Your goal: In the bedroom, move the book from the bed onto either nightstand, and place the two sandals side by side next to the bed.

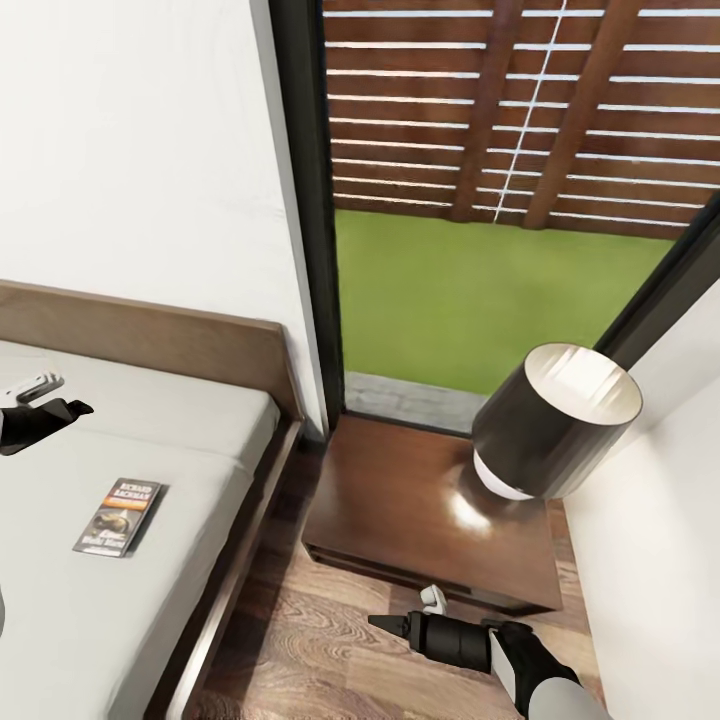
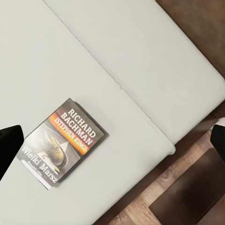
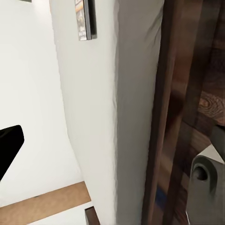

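The book [image 1: 118,516], a dark paperback with an orange band, lies flat on the pale mattress of the bed [image 1: 180,440], near its right edge. My left gripper [image 1: 45,397] hovers open above the mattress, up and to the left of the book. In the left wrist view the book [image 2: 63,140] lies below the wide-open left gripper [image 2: 117,136]. My right gripper [image 1: 408,610] is open, low over the floor in front of the nightstand [image 1: 400,500]. The right wrist view looks along the mattress side [image 3: 136,93] toward the book's edge [image 3: 85,18]. The sandals are out of view.
A black-shaded lamp [image 1: 555,420] with a white base stands on the right half of the nightstand; its left half is bare. White wall [image 1: 650,560] closes in on the right. A black-framed window [image 1: 310,220] stands behind. Wood floor [image 1: 330,650] runs between bed frame and nightstand.
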